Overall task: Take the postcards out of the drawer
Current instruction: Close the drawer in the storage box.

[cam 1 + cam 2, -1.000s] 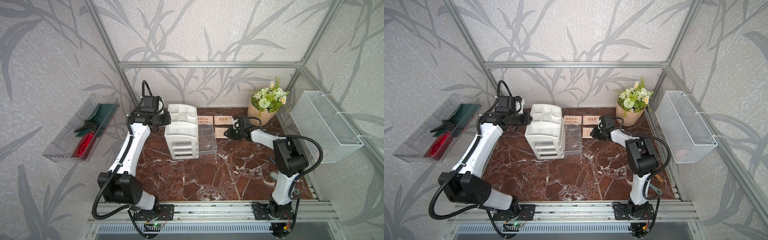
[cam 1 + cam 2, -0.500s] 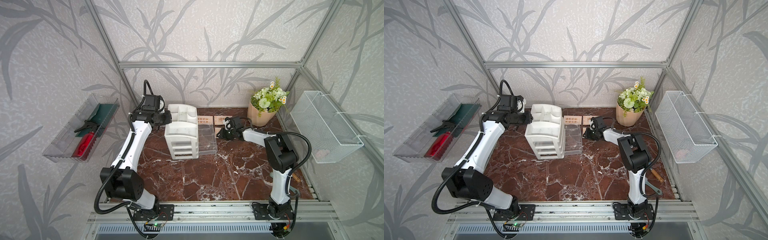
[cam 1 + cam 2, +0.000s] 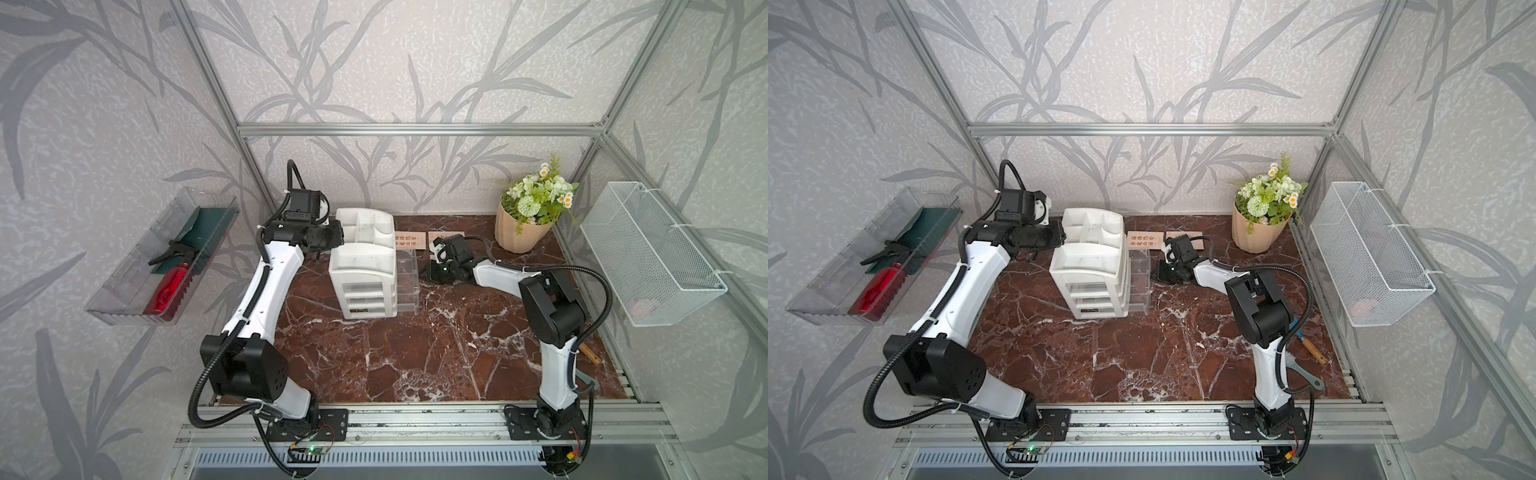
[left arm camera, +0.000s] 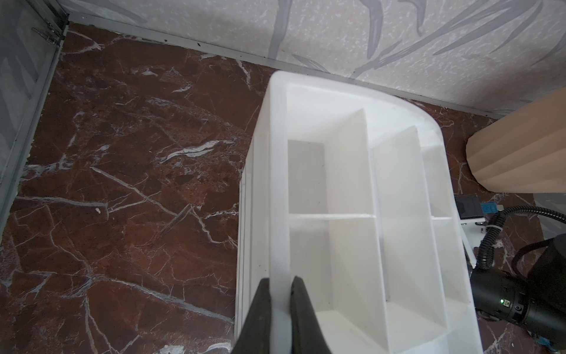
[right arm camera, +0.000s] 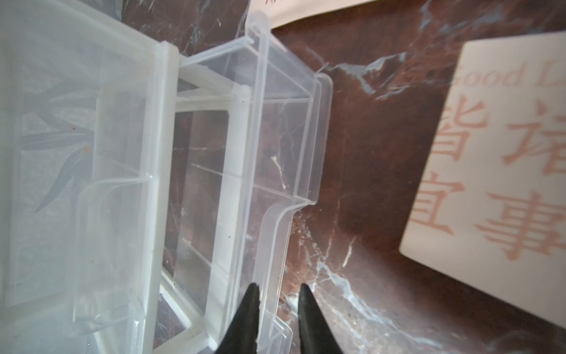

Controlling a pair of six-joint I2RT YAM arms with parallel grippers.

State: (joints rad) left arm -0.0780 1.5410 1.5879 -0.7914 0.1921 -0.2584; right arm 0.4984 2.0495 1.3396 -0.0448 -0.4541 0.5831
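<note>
The postcards lie on the marble behind the right arm: one cream card [image 3: 409,241] next to the white drawer unit [image 3: 361,266], another [image 3: 441,235] partly under the wrist. The right wrist view shows a card [image 5: 490,168] with orange-red characters flat on the marble. The clear drawer [image 3: 405,282] is pulled out to the right and looks empty. My left gripper [image 4: 280,280] is shut on the unit's top side wall. My right gripper [image 5: 277,288] straddles the drawer's front lip [image 5: 306,153], its jaws apart and one finger touching the plastic.
A flower pot [image 3: 519,232] stands at the back right. A white wire basket [image 3: 648,257] hangs on the right wall. A clear tray [image 3: 124,291] with a red bottle hangs on the left wall. A brush [image 3: 1308,353] lies by the right arm's base.
My right gripper has moved left from above the cards to the drawer's front. My left gripper has closed onto the unit's wall.
</note>
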